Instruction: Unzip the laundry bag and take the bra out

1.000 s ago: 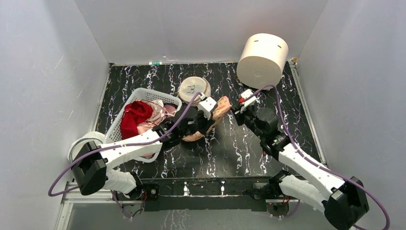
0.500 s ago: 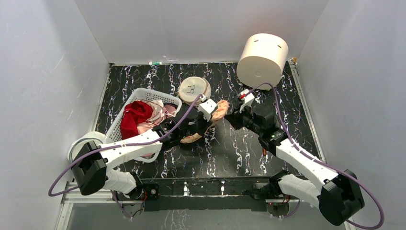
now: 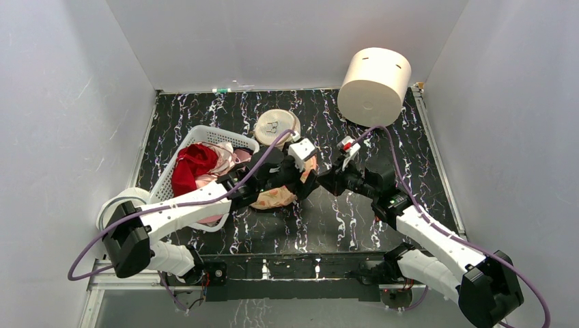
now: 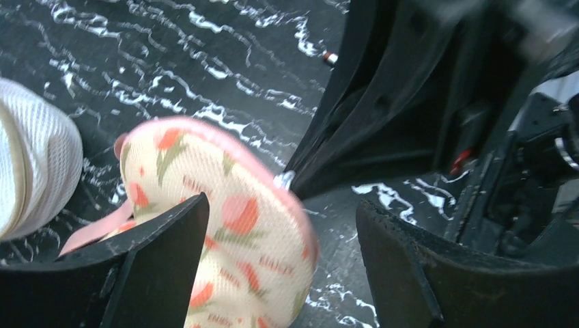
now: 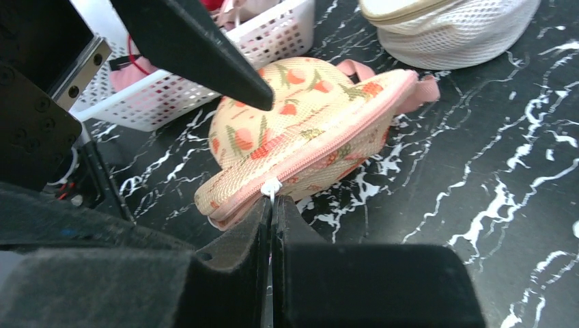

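Observation:
The laundry bag (image 3: 275, 197) hangs above the dark marbled table, peach with an orange-red leaf print and a pink zip. In the right wrist view the laundry bag (image 5: 300, 126) shows its zipped edge. My right gripper (image 5: 271, 203) is shut on the white zip pull (image 5: 271, 186) at the bag's near end. My left gripper (image 4: 283, 205) stands open around the same end of the laundry bag (image 4: 252, 253), without pinching it. From above, the left gripper (image 3: 302, 183) and right gripper (image 3: 326, 182) sit close together. The bra is hidden.
A white basket (image 3: 205, 130) at the left holds a red garment (image 3: 193, 167) and pink clothes. A round cream mesh disc (image 3: 276, 125) lies behind the bag. A large cream cylinder (image 3: 374, 85) stands at the back right. Grey walls enclose the table.
My left gripper has opened and let go of the bag, which now hangs from my right gripper above the table. My right gripper has moved left and down to the bag's zip end.

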Robot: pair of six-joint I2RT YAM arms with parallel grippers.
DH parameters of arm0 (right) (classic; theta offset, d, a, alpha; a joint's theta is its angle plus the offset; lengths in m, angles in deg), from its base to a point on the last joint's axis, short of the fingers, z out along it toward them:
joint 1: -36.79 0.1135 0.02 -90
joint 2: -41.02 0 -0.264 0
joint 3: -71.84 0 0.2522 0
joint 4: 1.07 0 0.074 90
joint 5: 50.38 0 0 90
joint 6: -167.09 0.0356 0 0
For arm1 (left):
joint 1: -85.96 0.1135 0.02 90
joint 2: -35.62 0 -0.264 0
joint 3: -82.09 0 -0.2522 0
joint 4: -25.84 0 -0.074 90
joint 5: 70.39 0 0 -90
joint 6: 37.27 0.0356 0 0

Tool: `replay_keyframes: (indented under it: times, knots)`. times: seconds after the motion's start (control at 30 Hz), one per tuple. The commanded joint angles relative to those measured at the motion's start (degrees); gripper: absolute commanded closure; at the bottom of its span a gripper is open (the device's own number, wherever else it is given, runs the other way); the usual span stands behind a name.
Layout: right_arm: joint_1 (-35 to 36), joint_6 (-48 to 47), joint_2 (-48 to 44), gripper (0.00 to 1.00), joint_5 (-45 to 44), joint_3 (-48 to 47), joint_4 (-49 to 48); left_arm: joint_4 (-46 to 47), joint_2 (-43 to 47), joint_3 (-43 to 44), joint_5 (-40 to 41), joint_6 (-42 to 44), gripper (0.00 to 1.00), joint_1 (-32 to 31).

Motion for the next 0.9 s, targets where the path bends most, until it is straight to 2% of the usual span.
replay_keyframes:
  times: [0.0, 0.23, 0.43, 0.73, 0.87]
  knots:
    - [0.1, 1.6, -1.1, 1.0, 5.5, -1.2, -5.3, -5.0, -1.7, 6.9, -4.9, -1.6, 0.22, -0.7]
    - [0.1, 2.0, -1.5, 1.0, 6.9, -1.0, -4.9, -8.0, -3.8, 7.5, 1.9, -3.1, 0.31, -0.9]
    - [0.1, 2.0, -2.6, 1.0, 6.4, -0.8, -3.9, -8.7, -2.3, 5.4, 4.1, -3.5, 0.22, -0.8]
    - [0.1, 0.7, -1.5, 1.0, 6.0, -3.0, -1.3, -7.1, -0.6, 2.0, 1.7, -3.9, 0.19, -0.9]
    - [0.1, 0.7, -1.4, 1.0, 6.4, -3.3, -0.6, -6.6, -1.7, 2.8, 3.7, -3.7, 0.34, -0.9]
